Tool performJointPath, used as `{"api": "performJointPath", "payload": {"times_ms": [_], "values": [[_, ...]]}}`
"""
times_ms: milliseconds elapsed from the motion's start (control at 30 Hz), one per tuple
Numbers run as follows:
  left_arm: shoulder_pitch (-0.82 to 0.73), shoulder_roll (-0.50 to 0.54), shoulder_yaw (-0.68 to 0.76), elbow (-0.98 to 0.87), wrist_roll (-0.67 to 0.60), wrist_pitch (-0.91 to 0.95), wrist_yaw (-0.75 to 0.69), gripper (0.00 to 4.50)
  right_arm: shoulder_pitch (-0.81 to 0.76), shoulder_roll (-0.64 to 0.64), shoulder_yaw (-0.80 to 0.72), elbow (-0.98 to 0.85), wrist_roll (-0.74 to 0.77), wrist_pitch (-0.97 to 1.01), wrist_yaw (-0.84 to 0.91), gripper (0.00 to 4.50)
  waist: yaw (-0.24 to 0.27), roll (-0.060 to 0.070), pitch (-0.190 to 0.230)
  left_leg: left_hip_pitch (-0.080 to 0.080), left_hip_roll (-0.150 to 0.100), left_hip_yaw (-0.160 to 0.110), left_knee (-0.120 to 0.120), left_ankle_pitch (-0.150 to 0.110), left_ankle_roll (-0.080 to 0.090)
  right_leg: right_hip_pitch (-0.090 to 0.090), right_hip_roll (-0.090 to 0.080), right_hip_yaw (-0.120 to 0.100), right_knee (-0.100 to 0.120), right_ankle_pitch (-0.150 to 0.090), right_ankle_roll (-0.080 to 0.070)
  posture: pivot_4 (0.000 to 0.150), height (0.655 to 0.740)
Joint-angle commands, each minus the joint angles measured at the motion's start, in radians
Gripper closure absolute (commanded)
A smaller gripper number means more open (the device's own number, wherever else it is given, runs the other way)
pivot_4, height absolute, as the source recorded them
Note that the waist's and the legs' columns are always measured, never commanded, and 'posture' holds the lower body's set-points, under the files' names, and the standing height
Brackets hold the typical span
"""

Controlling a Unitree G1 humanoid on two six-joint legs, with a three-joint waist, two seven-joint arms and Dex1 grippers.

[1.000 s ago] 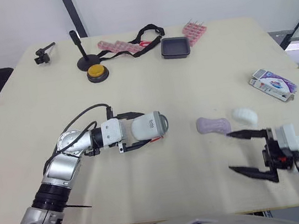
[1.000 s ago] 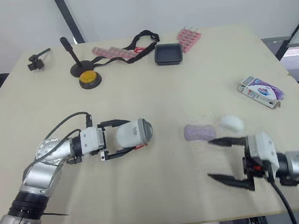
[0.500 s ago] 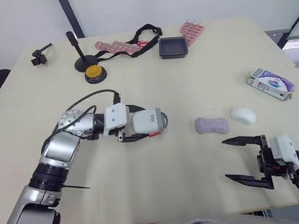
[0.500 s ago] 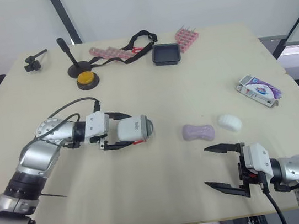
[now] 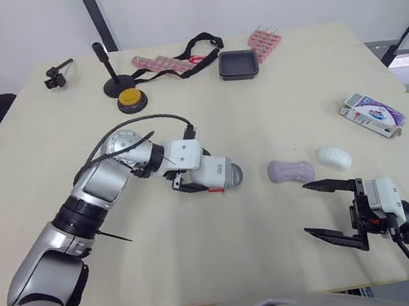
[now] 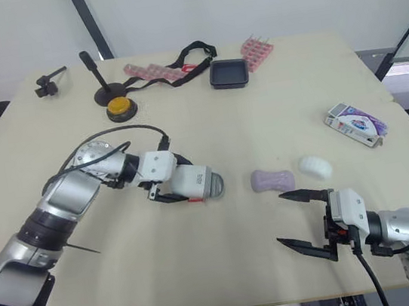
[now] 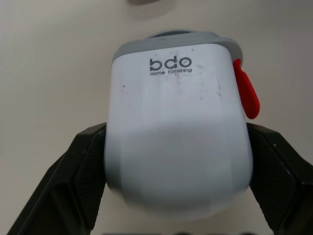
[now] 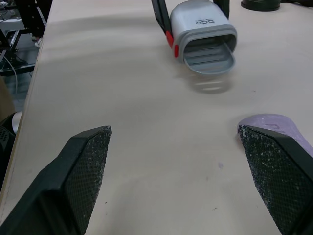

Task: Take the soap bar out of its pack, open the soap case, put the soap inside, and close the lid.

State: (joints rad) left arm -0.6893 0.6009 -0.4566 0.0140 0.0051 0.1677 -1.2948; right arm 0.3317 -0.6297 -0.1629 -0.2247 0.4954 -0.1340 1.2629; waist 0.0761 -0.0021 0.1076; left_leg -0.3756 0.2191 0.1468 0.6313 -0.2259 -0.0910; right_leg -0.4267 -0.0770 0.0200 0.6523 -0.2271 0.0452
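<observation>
Left gripper (image 5: 197, 178) clamps soap case (image 5: 221, 173), mouth looks open.
Right gripper (image 5: 307, 209) spread, empty.
Purple soap (image 5: 291, 170) bare, just ahead of it.
Pack (image 5: 372, 114) well beyond.
Insertion and closing left.

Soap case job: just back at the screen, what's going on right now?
The left gripper is clamped on the white soap case, holding it on its side close to the table, grey mouth toward the purple soap bar. The right gripper hangs open near that bar, touching nothing. The bar lies unwrapped beside a small white object, with the soap pack farther off. The soap is not in the case yet.
</observation>
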Motion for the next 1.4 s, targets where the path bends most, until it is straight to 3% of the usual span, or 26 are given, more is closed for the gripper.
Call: {"api": "performJointPath", "payload": {"times_ms": [33, 333, 600, 967, 1400], "values": [[-0.039, -0.016, -0.014, -0.05, 0.025, 0.051, 0.003, 0.81, 0.0, -0.008, -0.005, -0.026, 0.018, -0.005, -0.002, 0.01, 0.001, 0.0, 0.0, 0.0, 0.0, 0.0, 0.0, 0.0, 0.0, 0.0, 0.0, 0.0, 0.0, 0.0, 0.0, 0.15, 0.7291], [-0.045, -0.007, -0.02, -0.055, 0.05, 0.102, 0.006, 0.81, 0.009, 0.011, -0.012, -0.013, 0.018, -0.01, -0.033, 0.01, -0.001, 0.0, 0.0, -0.001, 0.0, 0.0, 0.0, 0.0, 0.0, 0.0, 0.0, 0.0, 0.0, 0.0, 0.0, 0.15, 0.7291], [-0.053, 0.001, -0.012, -0.039, 0.069, 0.119, 0.022, 0.81, 0.044, 0.074, -0.016, -0.029, -0.014, -0.003, -0.167, 0.01, 0.002, 0.0, 0.0, -0.001, 0.0, 0.0, 0.0, 0.0, 0.0, 0.0, 0.0, 0.0, -0.001, 0.0, 0.0, 0.15, 0.7291], [-0.019, 0.086, 0.044, -0.01, -0.007, 0.015, -0.06, 0.81, 0.148, 0.108, 0.001, -0.043, -0.02, -0.067, -0.184, 0.01, 0.0, 0.0, 0.0, -0.001, 0.0, 0.0, -0.004, 0.0, 0.0, 0.0, 0.0, 0.0, -0.003, 0.0, 0.0, 0.15, 0.7291], [0.034, 0.076, 0.059, 0.115, -0.004, -0.076, -0.04, 0.81, 0.17, 0.086, 0.034, -0.165, -0.023, -0.022, -0.24, 0.01, -0.002, 0.0, 0.001, 0.0, 0.0, 0.0, -0.004, 0.0, -0.001, 0.002, 0.0, 0.0, -0.004, 0.0, 0.0, 0.15, 0.7291]]}}
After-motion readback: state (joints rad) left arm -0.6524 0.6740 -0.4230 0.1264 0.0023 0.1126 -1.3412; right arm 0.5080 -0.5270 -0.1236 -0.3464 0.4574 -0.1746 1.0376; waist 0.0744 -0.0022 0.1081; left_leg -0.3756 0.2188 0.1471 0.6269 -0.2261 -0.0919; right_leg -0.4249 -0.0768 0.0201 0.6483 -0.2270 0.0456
